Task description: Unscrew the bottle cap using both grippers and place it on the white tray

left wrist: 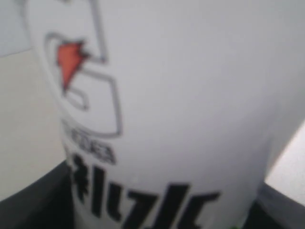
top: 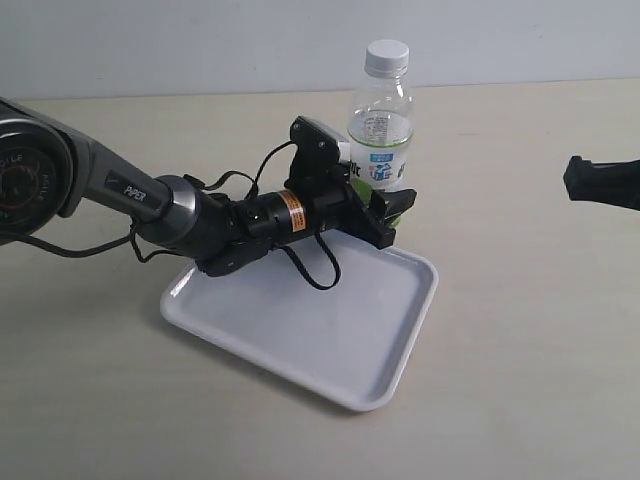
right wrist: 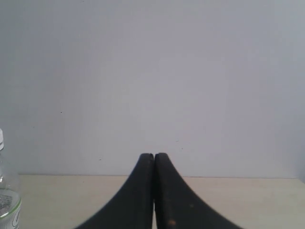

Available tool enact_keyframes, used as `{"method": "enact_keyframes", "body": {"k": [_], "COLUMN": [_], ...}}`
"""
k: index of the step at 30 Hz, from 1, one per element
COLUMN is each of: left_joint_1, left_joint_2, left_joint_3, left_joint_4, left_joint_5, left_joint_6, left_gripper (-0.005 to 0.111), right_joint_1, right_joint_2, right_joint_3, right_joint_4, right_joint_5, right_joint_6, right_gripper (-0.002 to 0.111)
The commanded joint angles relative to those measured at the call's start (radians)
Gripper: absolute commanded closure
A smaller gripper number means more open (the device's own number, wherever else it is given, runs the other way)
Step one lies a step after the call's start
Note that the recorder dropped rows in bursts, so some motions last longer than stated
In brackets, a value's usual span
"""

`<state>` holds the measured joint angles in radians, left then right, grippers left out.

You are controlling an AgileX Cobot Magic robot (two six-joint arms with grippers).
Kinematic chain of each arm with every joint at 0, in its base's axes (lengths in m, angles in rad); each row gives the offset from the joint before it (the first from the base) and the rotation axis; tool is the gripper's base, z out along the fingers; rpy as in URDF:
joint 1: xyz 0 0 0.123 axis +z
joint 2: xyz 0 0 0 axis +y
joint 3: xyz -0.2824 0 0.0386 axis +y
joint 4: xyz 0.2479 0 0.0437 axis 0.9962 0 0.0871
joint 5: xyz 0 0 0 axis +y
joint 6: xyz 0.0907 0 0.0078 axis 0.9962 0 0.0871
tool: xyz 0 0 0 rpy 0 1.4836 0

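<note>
The clear bottle (top: 381,120) with its lime label stands upright at the far edge of the white tray (top: 320,335). The white ribbed bottle cap (top: 387,55) sits on its neck. My left gripper (top: 390,212), on the arm with the orange band, is shut on the bottle's lower body. In the left wrist view the label (left wrist: 181,105) fills the picture, with a dark finger (left wrist: 33,200) at each side. My right gripper (right wrist: 154,157) is shut on nothing, far right of the bottle (right wrist: 7,200), and its tip (top: 578,180) shows at the exterior view's right edge.
The beige table (top: 520,330) stretches around the tray, with a pale wall (top: 200,45) behind it. The left arm (top: 150,200) and its cables (top: 315,270) lie over the tray's far left corner.
</note>
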<state>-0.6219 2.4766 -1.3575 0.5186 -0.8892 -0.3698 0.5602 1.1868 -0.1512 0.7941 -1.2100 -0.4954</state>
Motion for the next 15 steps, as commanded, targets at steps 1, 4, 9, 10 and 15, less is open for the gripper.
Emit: {"method": "enact_keyframes", "body": {"k": [1, 4, 9, 10, 15], "left_joint_1": [-0.006, -0.006, -0.006, -0.006, -0.006], "left_joint_2": [-0.003, -0.011, -0.029, -0.034, -0.052], "left_joint_3": [-0.004, -0.004, -0.004, -0.004, -0.004], "left_joint_4": [-0.002, 0.002, 0.076, 0.095, 0.206], "left_joint_5": [-0.007, -0.003, -0.003, -0.003, 0.046], "left_joint_6": [0.001, 0.001, -0.001, -0.001, -0.001], "left_gripper": [0.085, 0.105, 0.107, 0.107, 0.107], "right_joint_1": [0.002, 0.002, 0.002, 0.002, 0.002], "right_joint_2": [-0.001, -0.001, -0.001, -0.001, -0.001], "right_joint_3": [-0.006, -0.006, -0.088, -0.128, -0.376], "right_joint_4": [-0.02, -0.087, -0.175, -0.168, 0.079], "right_joint_5": [-0.002, 0.023, 0.22, 0.293, 0.631], "right_joint_6": [0.011, 0.011, 0.028, 0.02, -0.294], "right_gripper": [0.108, 0.108, 0.108, 0.108, 0.108]}}
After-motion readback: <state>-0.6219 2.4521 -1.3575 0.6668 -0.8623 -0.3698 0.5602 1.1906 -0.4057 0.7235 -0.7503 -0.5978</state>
